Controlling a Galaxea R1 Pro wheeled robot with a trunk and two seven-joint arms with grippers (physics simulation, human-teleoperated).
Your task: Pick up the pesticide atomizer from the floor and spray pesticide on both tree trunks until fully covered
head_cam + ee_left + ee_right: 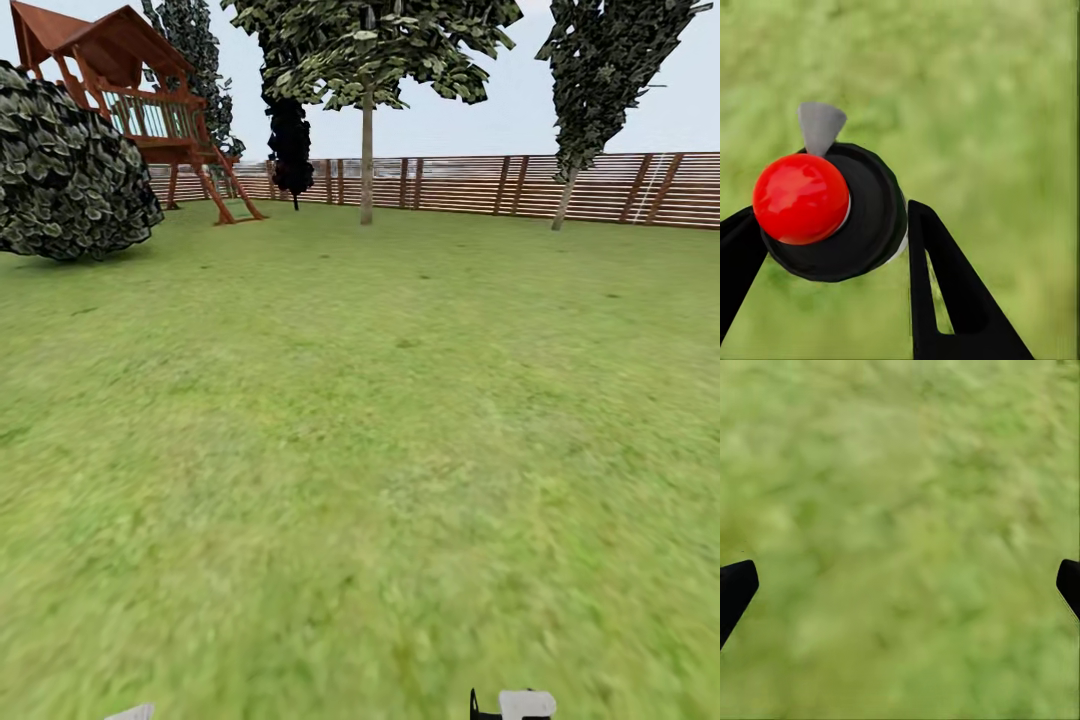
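The pesticide atomizer [832, 214], a black bottle with a red top and a grey nozzle, sits between the two black fingers of my left gripper [832, 225], which is shut on it above the grass floor [990, 97]. My right gripper [900, 585] hangs open over bare grass, its fingertips [735, 585] spread wide. Far ahead by the fence stands a tree with a straight pale trunk [367, 160]. A second pale-trunked tree [566, 195] leans at the right.
A brown slatted fence [470, 185] closes the lawn at the back. A wooden playhouse [140, 100] and a round dark bush [70, 170] stand at the left, with a near-black conifer [290, 150] beside them. Open grass [360, 450] stretches between me and the trees.
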